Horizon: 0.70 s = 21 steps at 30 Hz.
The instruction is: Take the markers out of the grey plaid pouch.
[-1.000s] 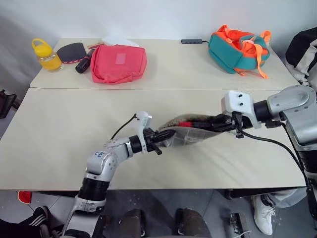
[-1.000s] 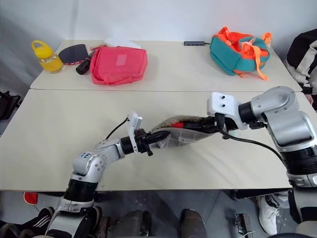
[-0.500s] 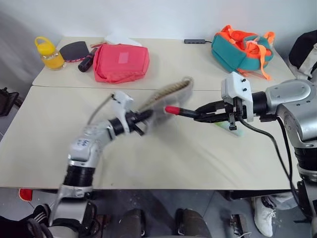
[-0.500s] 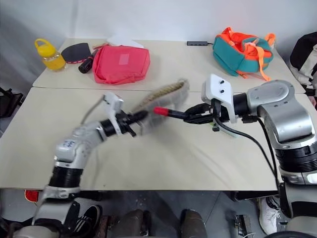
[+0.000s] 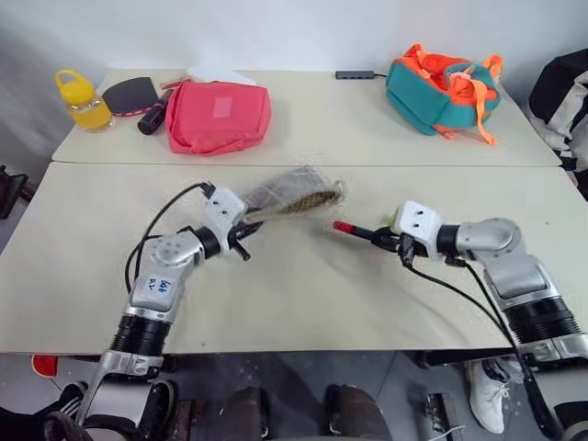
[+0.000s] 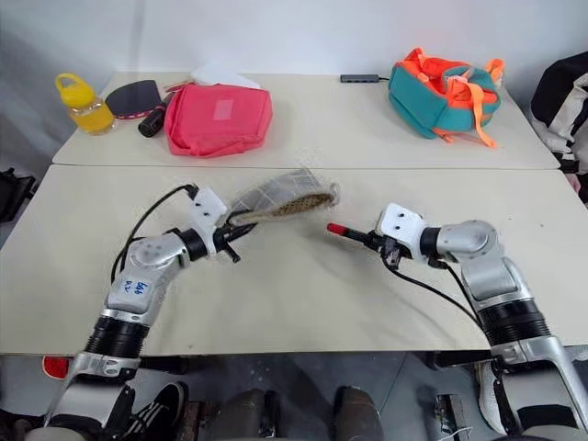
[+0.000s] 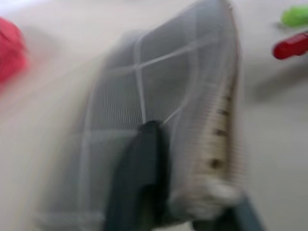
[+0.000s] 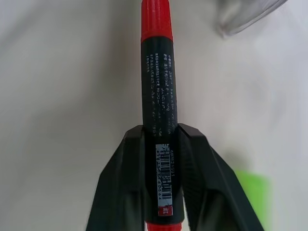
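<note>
The grey plaid pouch [image 5: 292, 191] was lifted off the table [image 5: 303, 294], pinched at one end by the left gripper [image 5: 246, 220]. Just beside its open end was the red marker [image 5: 360, 231], pinched between the fingers of the right gripper [image 5: 390, 242], low over the table. The green marker [image 8: 251, 192] lay near the red marker. Well behind the pouch sat a pink-red bag [image 5: 219, 117] and a teal-orange backpack [image 5: 441, 89].

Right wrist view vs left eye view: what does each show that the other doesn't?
Right wrist view alone: the printed text and barcode label on the red marker.
Left eye view alone: the left gripper holding the grey plaid pouch, plus the pink bag and backpack.
Both: the right gripper holding the red marker over the table.
</note>
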{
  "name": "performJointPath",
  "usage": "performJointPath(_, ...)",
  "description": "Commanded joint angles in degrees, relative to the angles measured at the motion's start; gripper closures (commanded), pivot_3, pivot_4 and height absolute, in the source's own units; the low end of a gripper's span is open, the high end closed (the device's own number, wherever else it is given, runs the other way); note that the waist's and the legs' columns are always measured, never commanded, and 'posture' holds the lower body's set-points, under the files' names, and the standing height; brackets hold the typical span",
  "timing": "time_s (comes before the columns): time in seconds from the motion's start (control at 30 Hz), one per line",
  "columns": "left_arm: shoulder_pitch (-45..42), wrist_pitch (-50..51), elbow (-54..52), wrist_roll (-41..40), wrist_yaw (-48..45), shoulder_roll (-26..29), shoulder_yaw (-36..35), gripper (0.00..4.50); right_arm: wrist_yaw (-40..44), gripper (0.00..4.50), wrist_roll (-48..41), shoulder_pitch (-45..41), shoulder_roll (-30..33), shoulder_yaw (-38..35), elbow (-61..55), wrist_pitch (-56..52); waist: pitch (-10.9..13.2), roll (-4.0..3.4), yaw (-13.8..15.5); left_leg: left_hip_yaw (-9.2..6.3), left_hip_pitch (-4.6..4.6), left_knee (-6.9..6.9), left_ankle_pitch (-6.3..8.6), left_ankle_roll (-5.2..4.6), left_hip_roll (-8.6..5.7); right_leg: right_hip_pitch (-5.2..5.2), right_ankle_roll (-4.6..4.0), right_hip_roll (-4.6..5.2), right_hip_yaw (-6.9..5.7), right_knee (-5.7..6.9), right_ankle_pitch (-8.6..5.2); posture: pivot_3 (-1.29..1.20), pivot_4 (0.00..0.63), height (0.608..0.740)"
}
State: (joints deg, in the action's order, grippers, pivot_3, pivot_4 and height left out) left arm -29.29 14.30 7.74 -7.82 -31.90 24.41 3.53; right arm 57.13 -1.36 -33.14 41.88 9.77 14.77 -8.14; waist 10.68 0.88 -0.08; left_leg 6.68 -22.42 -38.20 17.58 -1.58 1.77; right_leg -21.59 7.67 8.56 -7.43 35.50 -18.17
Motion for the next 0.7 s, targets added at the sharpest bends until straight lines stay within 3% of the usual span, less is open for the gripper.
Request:
performJointPath(0.03,-0.3,-0.3,-2.6,-1.3,-0.2,0.3,-2.5,2.49,-1.0,2.20,-1.9,0.2,0.4,-3.7,-2.7,-0.7,0.0,0.00,0.0,0.01,0.01,-0.01,0.00,0.00,-0.01,0.00,0.00,0.02,0.03,0.01,0.00,0.00,0.150,0.740)
performJointPath(0.2,5.7,2.0,-10.0,-6.2,-4.6,2.2,-5.6,0.86,-0.2,0.42,-7.9,2.3,-0.4,-8.6,-5.8,-2.9,0.0,0.00,-0.1,-0.02,0.02,0.03,0.00,0.00,0.00,0.01,0.00,0.02,0.02,0.00,0.00,0.00,0.150,0.740)
performJointPath(0.33,13.5,7.9,-19.4,-13.3,-5.0,1.9,-9.6,0.86,-0.1,0.42,-14.9,8.6,-1.3,-14.8,-11.2,-4.3,0.0,0.00,0.0,-0.15,0.02,0.12,0.04,0.04,0.01,0.01,0.00,0.02,-0.05,0.00,0.00,0.00,0.150,0.740)
performJointPath(0.5,22.0,10.0,-26.7,-16.4,-4.5,3.2,-14.3,0.86,-2.5,0.42,-21.6,17.2,-4.1,-24.0,-13.2,-2.1,0.0,0.00,0.3,-0.17,0.02,0.03,0.04,-0.02,-0.03,0.11,0.00,0.05,-0.02,-0.06,0.00,0.00,0.150,0.740)
performJointPath(0.7,30.1,7.1,-25.9,-18.3,-5.2,5.1,-23.0,0.86,0.5,0.42,-22.1,29.2,-4.1,-30.4,-9.3,8.0,0.0,-0.02,0.5,-0.11,0.11,0.08,0.04,-0.03,-0.01,0.16,-0.02,0.06,0.07,-0.11,0.00,0.00,0.150,0.740)
